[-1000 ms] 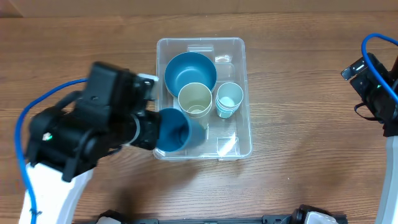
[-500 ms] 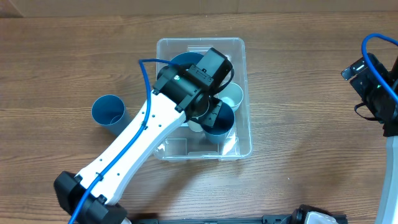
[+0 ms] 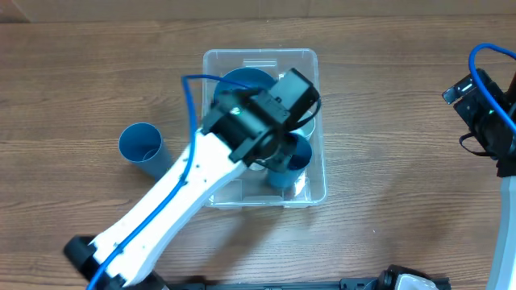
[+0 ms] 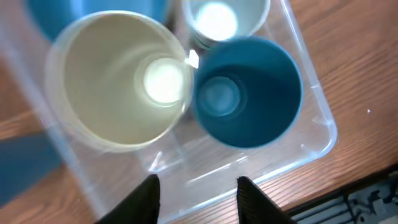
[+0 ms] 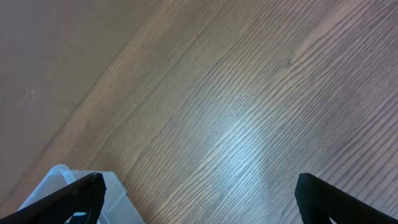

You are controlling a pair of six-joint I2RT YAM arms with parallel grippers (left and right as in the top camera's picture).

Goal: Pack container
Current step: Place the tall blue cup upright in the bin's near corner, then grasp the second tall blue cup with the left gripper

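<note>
Judging the container (image 3: 260, 56) light, slick and somewhat flexible, best gripped on its stiffer rim; left jaws apart and empty above it, right jaws likewise apart.

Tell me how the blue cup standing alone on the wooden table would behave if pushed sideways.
The upright blue plastic cup looks tall and narrow, so a high push would probably tip it. It appears empty, so likely light, sliding easily on the smooth wooden table. Once down, its round wall could roll.
</note>
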